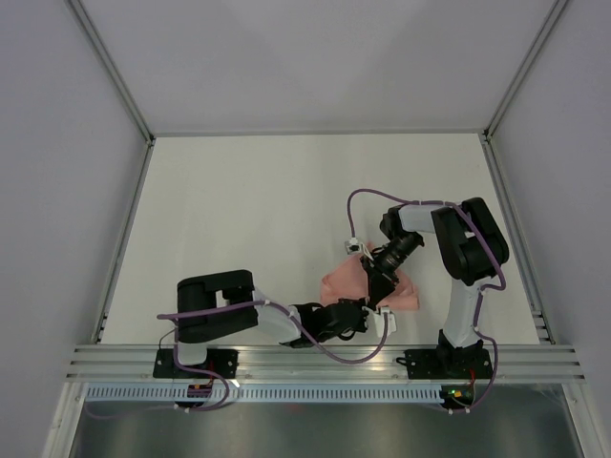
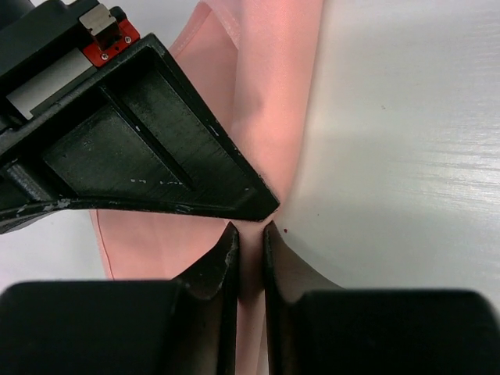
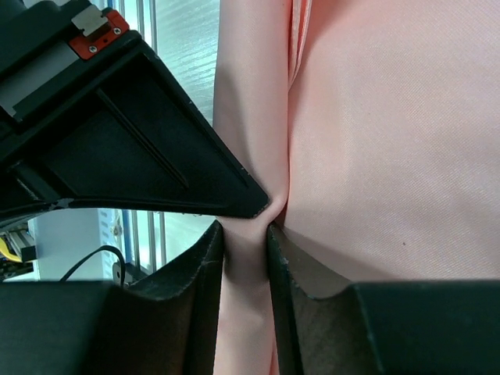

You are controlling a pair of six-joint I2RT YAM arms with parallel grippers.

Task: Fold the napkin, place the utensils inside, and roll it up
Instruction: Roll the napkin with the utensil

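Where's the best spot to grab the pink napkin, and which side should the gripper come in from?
Pinch a raised ridge of the napkin, coming down from above so the gripper straddles it. The cloth is thin and limp, so its flat areas likely offer nothing to bite. The left gripper grips such a ridge this way.
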